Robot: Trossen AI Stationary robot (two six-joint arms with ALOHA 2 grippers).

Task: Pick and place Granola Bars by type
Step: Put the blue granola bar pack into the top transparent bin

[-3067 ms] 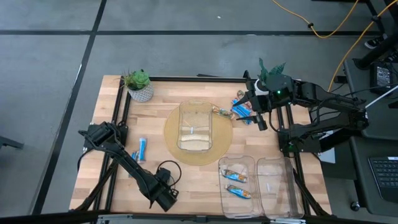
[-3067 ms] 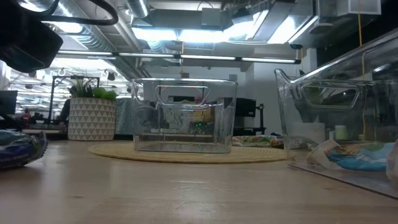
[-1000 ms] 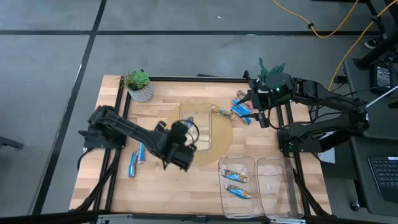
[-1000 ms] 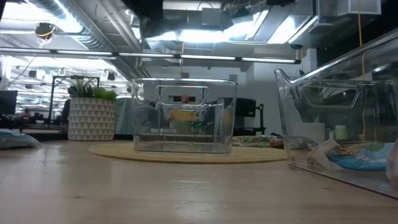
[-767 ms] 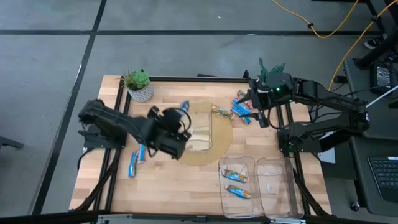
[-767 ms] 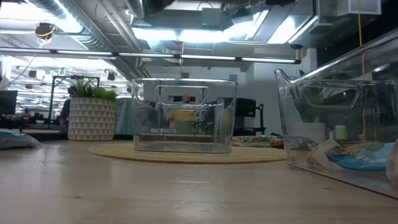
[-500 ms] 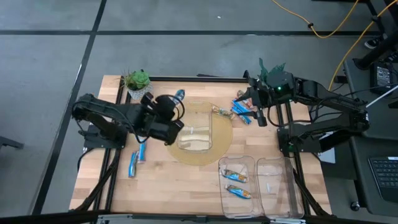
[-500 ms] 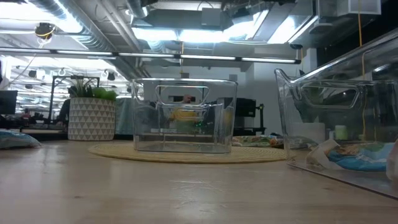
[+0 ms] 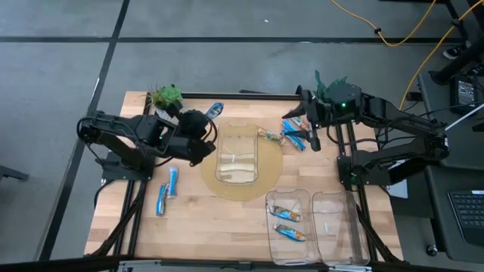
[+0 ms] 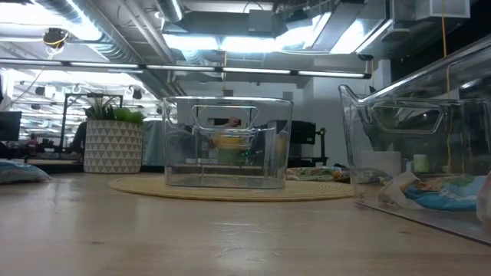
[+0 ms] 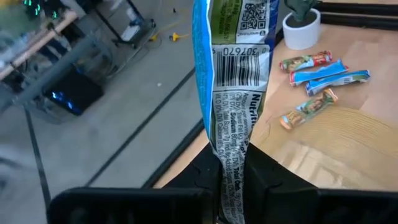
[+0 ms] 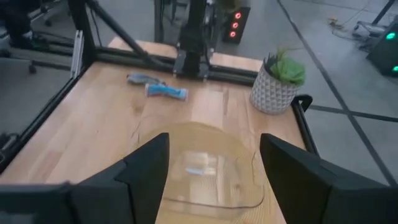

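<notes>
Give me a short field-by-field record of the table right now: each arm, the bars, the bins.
left gripper: shut on a blue bar, raised beside the round mat's bin
right gripper: open, above the pile of bars
left side: two blue bars on the table
near bins: two bars in the left bin
plant: far left corner

A wooden table (image 9: 227, 219) with a black frame carries a round woven mat (image 9: 268, 162) at its centre, a potted plant (image 9: 165, 97) at the far left corner, two blue bars (image 9: 168, 189) on the left, a cluster of bars (image 9: 291, 136) beside the mat, and two clear bins (image 9: 310, 227) at the near right.
</notes>
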